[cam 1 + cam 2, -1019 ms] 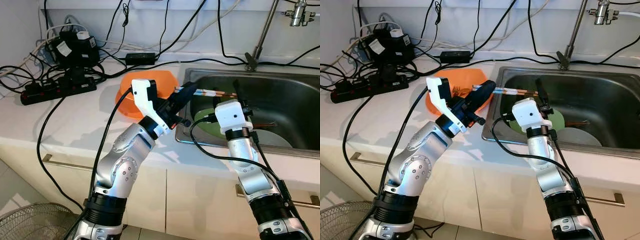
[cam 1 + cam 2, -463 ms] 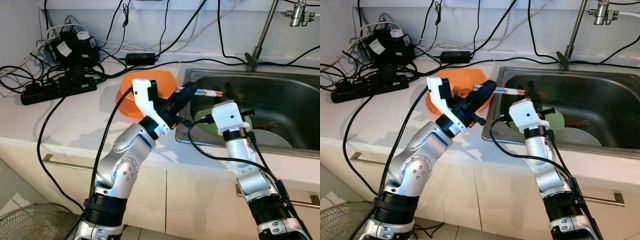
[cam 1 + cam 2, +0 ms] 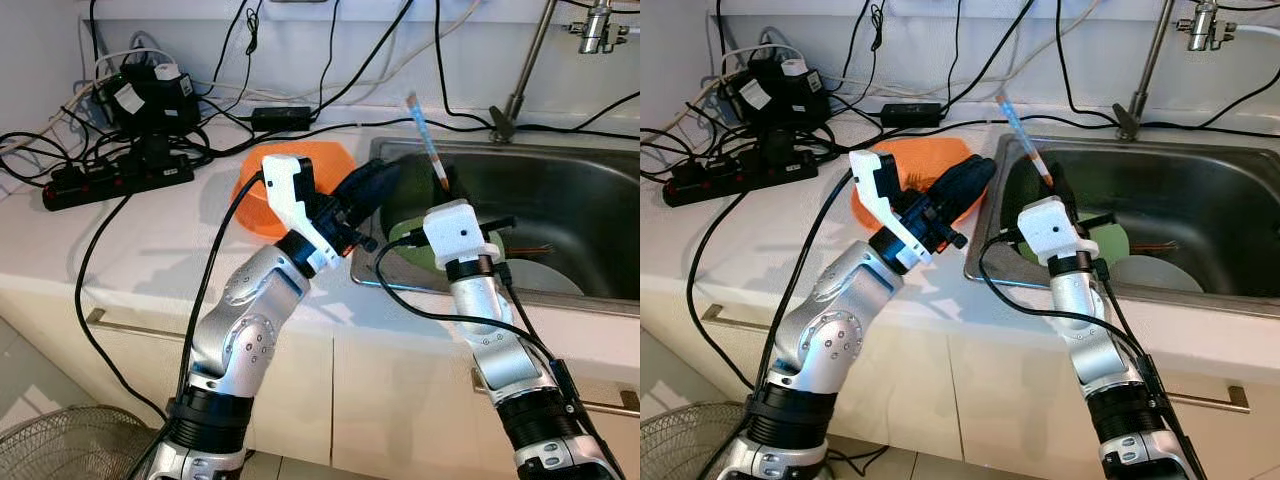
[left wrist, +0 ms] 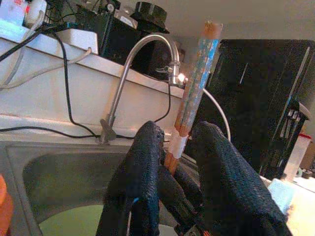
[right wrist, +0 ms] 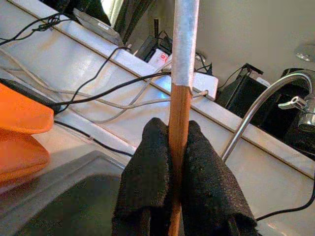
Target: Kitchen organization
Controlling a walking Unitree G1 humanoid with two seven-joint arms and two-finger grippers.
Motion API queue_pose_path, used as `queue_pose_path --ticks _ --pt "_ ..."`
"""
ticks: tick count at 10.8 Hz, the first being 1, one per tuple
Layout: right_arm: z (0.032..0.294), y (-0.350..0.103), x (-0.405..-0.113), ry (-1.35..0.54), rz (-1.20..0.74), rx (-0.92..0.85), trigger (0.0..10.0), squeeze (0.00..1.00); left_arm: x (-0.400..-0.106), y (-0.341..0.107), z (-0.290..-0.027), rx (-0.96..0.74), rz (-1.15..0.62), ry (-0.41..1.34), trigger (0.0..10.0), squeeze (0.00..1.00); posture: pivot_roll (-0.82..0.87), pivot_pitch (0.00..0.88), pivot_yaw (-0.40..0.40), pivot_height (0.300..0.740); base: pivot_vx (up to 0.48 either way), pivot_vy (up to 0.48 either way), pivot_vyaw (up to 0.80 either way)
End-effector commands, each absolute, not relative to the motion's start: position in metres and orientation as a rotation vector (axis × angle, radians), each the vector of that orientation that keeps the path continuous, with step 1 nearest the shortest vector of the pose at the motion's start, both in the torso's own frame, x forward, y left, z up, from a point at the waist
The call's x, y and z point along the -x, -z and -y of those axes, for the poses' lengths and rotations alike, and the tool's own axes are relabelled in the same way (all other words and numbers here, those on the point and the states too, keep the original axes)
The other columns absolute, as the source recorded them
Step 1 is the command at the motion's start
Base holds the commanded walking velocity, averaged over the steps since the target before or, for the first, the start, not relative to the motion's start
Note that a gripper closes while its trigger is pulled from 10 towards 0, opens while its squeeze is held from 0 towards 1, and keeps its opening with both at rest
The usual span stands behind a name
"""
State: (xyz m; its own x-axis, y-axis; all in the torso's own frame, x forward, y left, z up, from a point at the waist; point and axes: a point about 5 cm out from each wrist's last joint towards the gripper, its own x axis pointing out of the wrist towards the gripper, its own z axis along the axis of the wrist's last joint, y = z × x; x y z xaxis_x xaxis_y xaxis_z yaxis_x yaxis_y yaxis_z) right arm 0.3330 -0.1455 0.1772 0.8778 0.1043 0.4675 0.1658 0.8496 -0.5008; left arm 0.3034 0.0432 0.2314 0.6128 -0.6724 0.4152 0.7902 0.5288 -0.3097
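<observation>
**Chopsticks now upright in the right gripper**

Half a second ago the chopsticks lay level in the left gripper; now they stand tilted above the sink, pinched between the fingers of the right gripper. Left fingers are spread beside them, near the orange bowl.

Two silver, round-jointed arms with black elbow bands; white angular wrist housings trailing black cables; left gripper and right gripper have black, rough-textured fingers.
</observation>
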Motion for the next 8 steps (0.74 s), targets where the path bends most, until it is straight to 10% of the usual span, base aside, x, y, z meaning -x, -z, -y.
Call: queue_pose_path --ticks 1,5,6,8 --pt "0.144 -0.187 -0.334 0.041 0.538 0.552 0.0 0.00 -0.302 -0.232 -0.045 0.495 0.258 0.894 10.0 1.00 0.04 0.000 0.082 0.740 0.000 0.000 0.00" --pt "0.146 -0.185 -0.335 0.053 0.524 0.522 0.0 0.00 -0.304 -0.233 -0.048 0.476 0.266 0.858 10.0 1.00 0.04 0.000 0.084 0.740 0.000 0.000 0.00" --pt "0.154 -0.187 -0.337 0.092 0.500 0.456 0.0 0.00 -0.307 -0.229 -0.052 0.473 0.250 0.831 10.0 0.00 0.04 0.000 0.083 0.740 0.000 0.000 0.00" --pt "0.172 -0.193 -0.342 0.174 0.451 0.333 0.0 0.00 -0.304 -0.220 -0.061 0.458 0.216 0.820 10.0 0.00 0.04 0.000 0.085 0.740 0.000 0.000 0.00"
